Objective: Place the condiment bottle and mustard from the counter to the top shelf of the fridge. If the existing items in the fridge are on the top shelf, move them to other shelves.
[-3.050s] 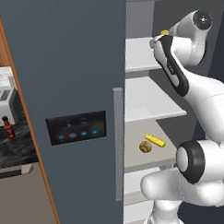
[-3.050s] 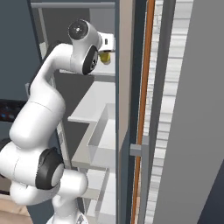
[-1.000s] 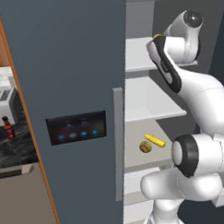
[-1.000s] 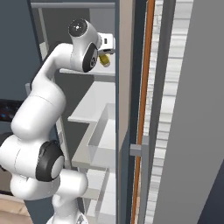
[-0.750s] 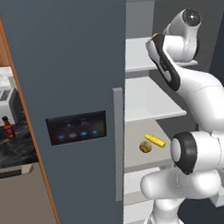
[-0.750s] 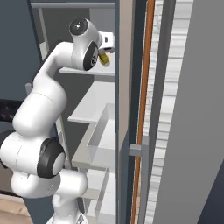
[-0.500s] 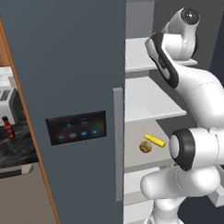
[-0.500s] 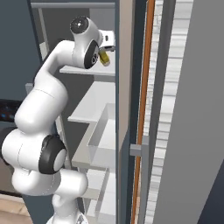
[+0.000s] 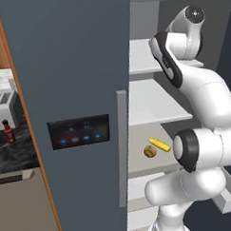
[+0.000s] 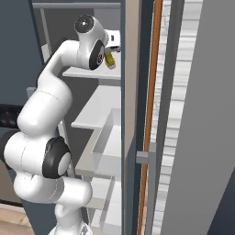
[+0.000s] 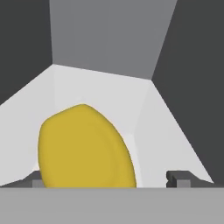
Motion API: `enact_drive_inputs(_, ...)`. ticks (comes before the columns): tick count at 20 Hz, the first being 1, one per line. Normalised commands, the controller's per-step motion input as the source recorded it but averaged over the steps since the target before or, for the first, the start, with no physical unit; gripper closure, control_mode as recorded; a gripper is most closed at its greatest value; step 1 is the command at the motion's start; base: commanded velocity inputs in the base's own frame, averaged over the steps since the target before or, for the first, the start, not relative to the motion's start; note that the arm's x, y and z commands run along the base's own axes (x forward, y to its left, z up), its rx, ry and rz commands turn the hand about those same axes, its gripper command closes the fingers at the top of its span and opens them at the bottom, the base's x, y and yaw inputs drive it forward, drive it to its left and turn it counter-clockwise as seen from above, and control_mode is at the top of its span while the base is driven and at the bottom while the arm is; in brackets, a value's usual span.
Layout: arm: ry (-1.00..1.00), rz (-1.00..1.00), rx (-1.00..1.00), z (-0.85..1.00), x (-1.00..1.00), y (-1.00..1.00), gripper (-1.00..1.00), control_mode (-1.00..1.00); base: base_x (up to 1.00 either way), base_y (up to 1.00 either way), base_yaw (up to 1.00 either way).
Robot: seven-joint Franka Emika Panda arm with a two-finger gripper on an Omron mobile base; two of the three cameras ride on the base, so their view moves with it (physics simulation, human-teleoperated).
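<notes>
The yellow mustard fills the lower left of the hand view, held above the pale top shelf of the fridge. My gripper is closed, one fingertip on each side of the bottle. From the right base view the mustard hangs tilted just under the gripper, above the top shelf. The dark-red condiment bottle stands on the black counter left of the fridge door. A yellow elongated item and a tan ball lie two shelves below the top shelf.
The open fridge door with its black panel and grey handle stands between counter and shelves. A toaster sits behind the condiment bottle. A pale bin sticks out at mid height. The fridge's dark walls close in around the top shelf.
The wrist has turned and lifted slightly at the top shelf, and the mustard has slipped behind the arm in the left base view. The items on the lower shelf have not moved.
</notes>
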Motion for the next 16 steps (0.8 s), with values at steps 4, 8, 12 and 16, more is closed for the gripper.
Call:
enact_drive_inputs(4, -0.03, 0.00, 0.00, 0.00, 0.12, 0.00, -1.00, -1.00, 0.00, 0.00, 0.00)
enact_drive_inputs(8, -0.06, 0.00, 0.00, -0.01, 0.24, 0.00, -1.00, -1.00, 0.00, 0.00, 0.00)
enact_drive_inputs(12, -0.05, 0.00, 0.00, 0.00, 0.14, 0.00, -1.00, -1.00, 0.00, 0.00, 0.00)
enact_drive_inputs(16, -0.05, 0.00, 0.00, 0.00, 0.06, -0.01, -1.00, -1.00, 0.00, 0.00, 0.00)
